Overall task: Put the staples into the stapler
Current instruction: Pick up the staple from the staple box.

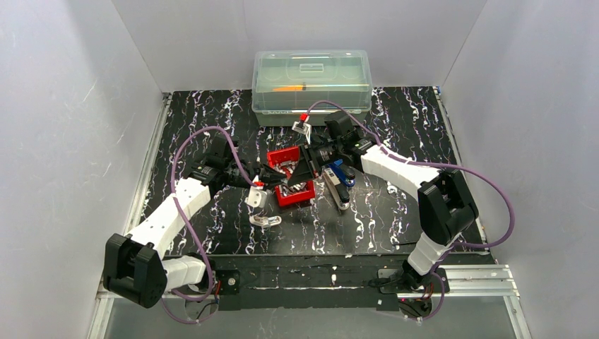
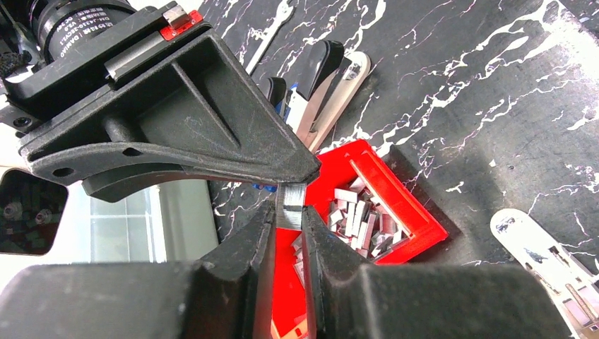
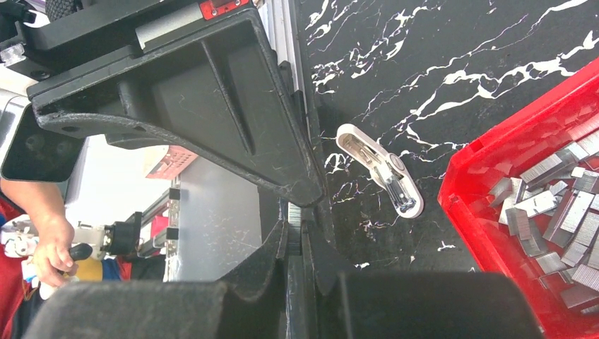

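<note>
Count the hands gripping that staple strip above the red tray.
2. The left hand pinches one end of the staple strip over the red tray. The right hand clamps the other end. Neither is hidden.

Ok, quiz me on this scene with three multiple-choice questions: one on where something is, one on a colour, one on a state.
1. Where does the stapler lie? A in the clear box; B just right of the tray; C inside the tray.
2. What colour is the tray of loose staples? A green; B red; C yellow.
3. The left hand is: A wide open; B shut on the stapler; C shut on a staple strip.
Answers: 1 B, the top view shows it beside the tray; 2 B, its walls are red; 3 C, its wrist view shows the strip pinched.
</note>
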Controlling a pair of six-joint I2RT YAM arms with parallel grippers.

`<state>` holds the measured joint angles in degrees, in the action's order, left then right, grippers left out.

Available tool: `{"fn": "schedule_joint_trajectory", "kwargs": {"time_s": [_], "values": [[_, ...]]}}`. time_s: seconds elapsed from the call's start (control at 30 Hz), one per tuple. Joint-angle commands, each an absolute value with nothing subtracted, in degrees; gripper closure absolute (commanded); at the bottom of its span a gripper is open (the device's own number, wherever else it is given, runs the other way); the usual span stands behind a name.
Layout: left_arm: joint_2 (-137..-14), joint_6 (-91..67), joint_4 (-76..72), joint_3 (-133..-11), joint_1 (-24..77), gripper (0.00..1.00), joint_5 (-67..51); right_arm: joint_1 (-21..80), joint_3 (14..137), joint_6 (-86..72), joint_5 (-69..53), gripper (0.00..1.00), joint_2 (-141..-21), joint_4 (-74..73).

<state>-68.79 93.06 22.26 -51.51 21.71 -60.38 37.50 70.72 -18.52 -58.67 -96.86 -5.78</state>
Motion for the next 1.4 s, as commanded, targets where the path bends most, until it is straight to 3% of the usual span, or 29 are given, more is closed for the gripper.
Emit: {"fn": "schedule_joint_trajectory", "kwargs": {"time_s": [0.0, 0.07, 0.27, 0.43, 0.63, 0.83, 1.37], "values": [[-68.8, 93.6, 22.8, -53.5, 22.1, 0.95, -61.4, 37.4, 72.9, -18.6, -59.9, 0.83, -97.2, -3.2], [-68.9, 93.7, 23.0, -53.5, 22.1, 0.97, -61.0, 37.4, 72.9, -18.6, -59.9, 0.82, -97.2, -3.2], [-69.6, 95.1, 22.1, -53.6, 22.1, 1.00, -59.5, 36.3, 71.9, -15.6, -55.6, 0.53, -95.9, -7.1], [-70.4, 99.0, 18.4, -52.6, 22.1, 1.00, -56.3, 34.8, 70.7, -14.3, -50.0, 0.43, -93.7, -9.0], [-70.3, 101.9, 17.4, -52.4, 22.1, 1.00, -53.5, 34.2, 69.4, -14.4, -46.8, 0.44, -91.7, -8.4], [-69.9, 103.7, 17.5, -52.1, 22.2, 1.00, -53.6, 34.3, 66.1, -22.3, -48.4, 0.47, -91.5, 3.7], [-69.7, 103.6, 17.8, -52.0, 22.5, 1.00, -54.0, 35.4, 66.2, -26.5, -49.2, 0.41, -93.2, 11.3]]}}
